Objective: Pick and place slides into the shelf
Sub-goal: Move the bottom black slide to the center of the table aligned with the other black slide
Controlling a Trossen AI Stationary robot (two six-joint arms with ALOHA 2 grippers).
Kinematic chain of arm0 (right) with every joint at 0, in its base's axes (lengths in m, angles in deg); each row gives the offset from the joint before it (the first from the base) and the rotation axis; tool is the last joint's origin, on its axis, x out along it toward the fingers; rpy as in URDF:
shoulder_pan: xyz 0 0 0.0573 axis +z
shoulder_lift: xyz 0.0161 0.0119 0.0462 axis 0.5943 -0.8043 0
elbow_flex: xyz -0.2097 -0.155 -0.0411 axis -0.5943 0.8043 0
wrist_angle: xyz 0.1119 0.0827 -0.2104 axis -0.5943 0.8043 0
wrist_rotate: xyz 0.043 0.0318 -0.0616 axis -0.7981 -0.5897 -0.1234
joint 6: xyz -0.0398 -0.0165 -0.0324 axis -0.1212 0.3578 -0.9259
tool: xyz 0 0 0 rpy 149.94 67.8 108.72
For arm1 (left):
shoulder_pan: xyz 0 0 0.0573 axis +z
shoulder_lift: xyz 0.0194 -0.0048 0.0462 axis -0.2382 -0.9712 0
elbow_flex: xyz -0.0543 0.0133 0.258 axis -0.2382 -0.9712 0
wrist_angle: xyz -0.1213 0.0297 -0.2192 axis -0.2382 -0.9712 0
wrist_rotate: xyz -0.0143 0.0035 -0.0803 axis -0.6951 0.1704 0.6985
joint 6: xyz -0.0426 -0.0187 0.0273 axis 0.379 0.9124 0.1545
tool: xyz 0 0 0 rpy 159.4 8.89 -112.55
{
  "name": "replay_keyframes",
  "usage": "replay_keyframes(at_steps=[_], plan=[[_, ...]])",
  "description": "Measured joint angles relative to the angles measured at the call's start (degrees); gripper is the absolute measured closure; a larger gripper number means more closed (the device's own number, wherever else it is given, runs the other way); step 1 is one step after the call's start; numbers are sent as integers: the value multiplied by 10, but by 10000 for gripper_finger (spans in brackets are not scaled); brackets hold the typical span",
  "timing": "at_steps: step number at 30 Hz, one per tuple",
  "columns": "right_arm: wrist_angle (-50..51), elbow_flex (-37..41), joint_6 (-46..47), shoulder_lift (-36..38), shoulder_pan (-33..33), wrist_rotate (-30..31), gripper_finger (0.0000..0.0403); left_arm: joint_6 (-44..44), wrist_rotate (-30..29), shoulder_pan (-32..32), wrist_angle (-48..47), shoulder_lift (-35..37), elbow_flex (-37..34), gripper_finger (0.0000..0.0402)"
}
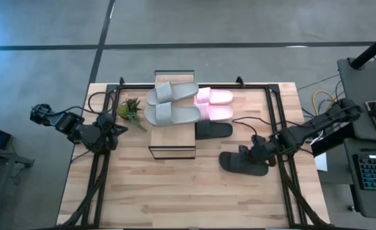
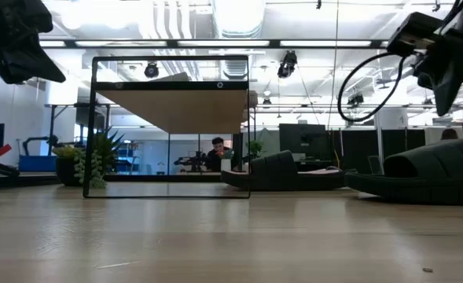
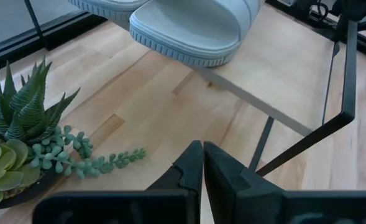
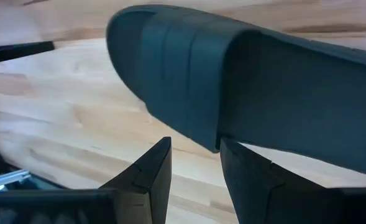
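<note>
The right gripper [image 1: 255, 155] hangs at the black slide [image 1: 242, 163] lying on the counter [image 1: 175, 191] near the right edge, its jaws parted just beside the sole's rim and grasping nothing yet, so the step in hand looks like the pickup of this slide. The grey pair [image 1: 172, 103] sits on the shelf [image 1: 172, 137], the pink pair [image 1: 214, 104] just beside it, the other black slide [image 1: 213, 130] below them. Next the jaws need to straddle the rim and clench; the left gripper [image 1: 111, 132] waits by the plant [image 1: 130, 110], jaws clenched empty.
</note>
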Motion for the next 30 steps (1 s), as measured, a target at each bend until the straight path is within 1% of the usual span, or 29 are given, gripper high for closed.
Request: replay_keyframes(at_steps=[5, 10, 17, 24, 27, 30], plan=[[4, 1, 11, -2, 16, 26, 272, 0, -2, 0, 0, 7, -1, 402], [0, 18, 9, -3, 17, 26, 273, 0, -3, 0, -1, 8, -5, 402], [-100, 70, 1, -3, 17, 28, 275, 1, -3, 0, 0, 8, -7, 402], [-119, 85, -9, -10, 17, 44, 275, 1, -3, 0, 0, 9, -7, 402], [-129, 85, -28, -10, 15, 56, 290, 1, -3, 0, 0, 7, -7, 402], [-135, 85, -48, -10, 12, 65, 318, 2, -3, 0, 0, 8, -8, 402]])
